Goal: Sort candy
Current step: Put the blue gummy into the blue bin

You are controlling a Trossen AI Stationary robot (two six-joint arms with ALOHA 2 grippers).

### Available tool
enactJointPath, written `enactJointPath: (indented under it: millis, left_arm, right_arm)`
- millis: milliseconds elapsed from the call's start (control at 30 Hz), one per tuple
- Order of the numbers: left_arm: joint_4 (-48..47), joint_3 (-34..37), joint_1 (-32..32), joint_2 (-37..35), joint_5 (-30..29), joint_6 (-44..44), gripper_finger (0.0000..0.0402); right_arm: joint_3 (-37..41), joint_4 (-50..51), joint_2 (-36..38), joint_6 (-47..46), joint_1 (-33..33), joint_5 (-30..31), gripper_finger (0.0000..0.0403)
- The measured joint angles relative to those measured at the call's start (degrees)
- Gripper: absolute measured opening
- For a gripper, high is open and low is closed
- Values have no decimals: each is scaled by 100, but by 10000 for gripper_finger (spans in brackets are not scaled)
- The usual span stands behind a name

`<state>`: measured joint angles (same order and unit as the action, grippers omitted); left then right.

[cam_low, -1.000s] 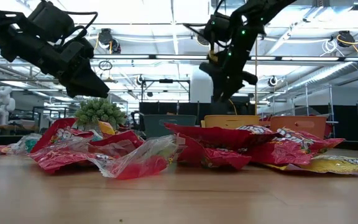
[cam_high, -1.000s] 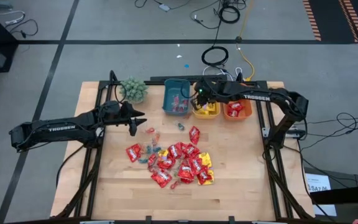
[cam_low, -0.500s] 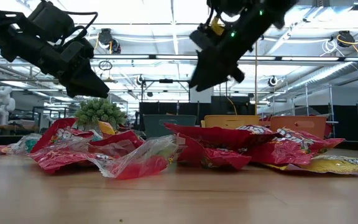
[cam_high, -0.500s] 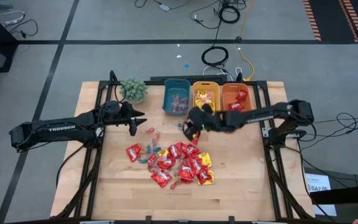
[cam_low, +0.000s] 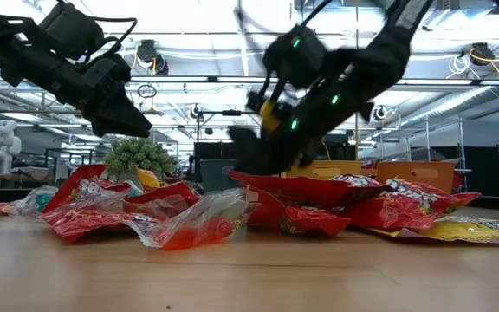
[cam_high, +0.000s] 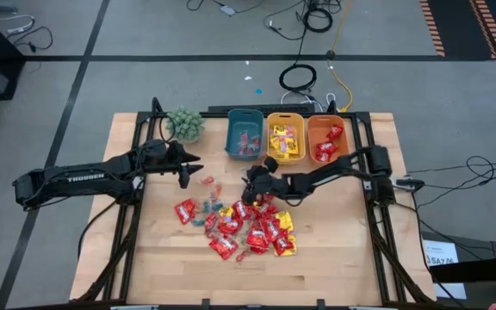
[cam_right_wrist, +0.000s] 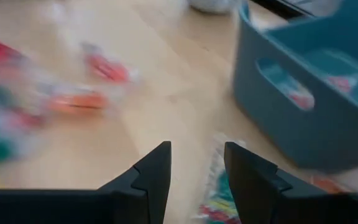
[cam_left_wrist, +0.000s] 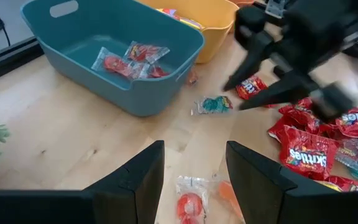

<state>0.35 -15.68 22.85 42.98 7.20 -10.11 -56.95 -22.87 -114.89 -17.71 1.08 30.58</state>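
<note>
Right claw (cam_high: 250,182), parted and empty, hangs over the candy (cam_high: 239,224) heap mid-table; left claw (cam_high: 195,170), parted and empty, waits near the far-left. The teal bin (cam_high: 244,133) holds sweets.

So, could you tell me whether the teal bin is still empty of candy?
No, the left wrist view shows a few clear-wrapped red sweets lying on the floor of the teal bin.

Teal bin (cam_high: 244,133) at table's (cam_high: 334,232) far edge. Yellow bin (cam_high: 285,138) just beside it on the right; orange bin (cam_high: 327,139) beyond that. Plant (cam_high: 185,124) left of teal bin. Cables (cam_high: 304,77) on floor behind.
</note>
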Motion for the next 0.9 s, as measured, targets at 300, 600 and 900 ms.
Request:
enactJointPath:
  millis: [300, 600, 900]
  left_arm:
    - [-111, 0, 0, 0, 285, -2, 181]
    - [-99, 0, 0, 0, 285, -2, 181]
    - [-74, 0, 0, 0, 264, 4, 181]
  right_arm:
    - [-625, 1699, -469, -934, 5, 180, 77]
    - [-597, 1880, 825, -430, 230, -589, 2]
    - [-1230, 1705, 2088, 698, -216, 1125, 1]
